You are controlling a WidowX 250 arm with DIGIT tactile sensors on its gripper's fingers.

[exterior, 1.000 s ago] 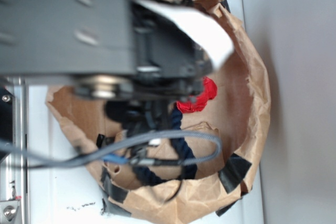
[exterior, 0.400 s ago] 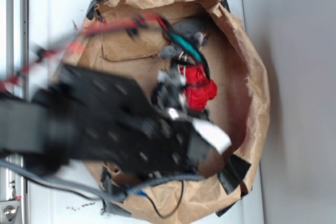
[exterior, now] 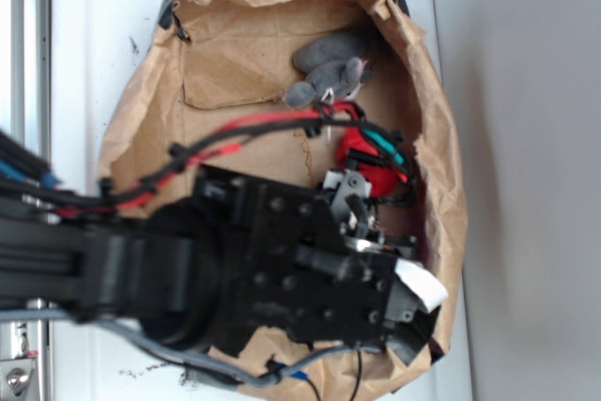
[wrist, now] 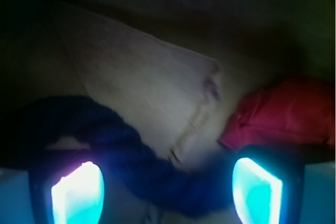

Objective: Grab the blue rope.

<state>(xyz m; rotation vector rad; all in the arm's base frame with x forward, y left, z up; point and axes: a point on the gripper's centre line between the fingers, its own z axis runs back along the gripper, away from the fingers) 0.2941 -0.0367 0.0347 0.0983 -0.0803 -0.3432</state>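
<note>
Seen from the wrist camera, the gripper (wrist: 167, 190) is spread wide, its two glowing fingertips (wrist: 79, 192) at the lower left and lower right corners of the view. Between them lies the blue rope (wrist: 134, 158), a thick dark navy twist that curves from the left edge down toward the middle. The jaws straddle it without touching, which reads as lining up so both fingers can close on the strand. Whether the tips have reached the floor cannot be told.

Just beyond the right fingertip sits a red crumpled object (wrist: 286, 116), close enough that it may get caught if the jaws shut off-centre. Pale brown paper shows behind the rope.

In the exterior view, the black arm (exterior: 235, 269) reaches into a brown paper bag (exterior: 131, 129) with rolled-down walls, and hides the rope entirely. A grey plush toy (exterior: 329, 68) rests near the bag's far wall, well apart from the gripper. Red and black cables (exterior: 216, 138) run along the arm.
</note>
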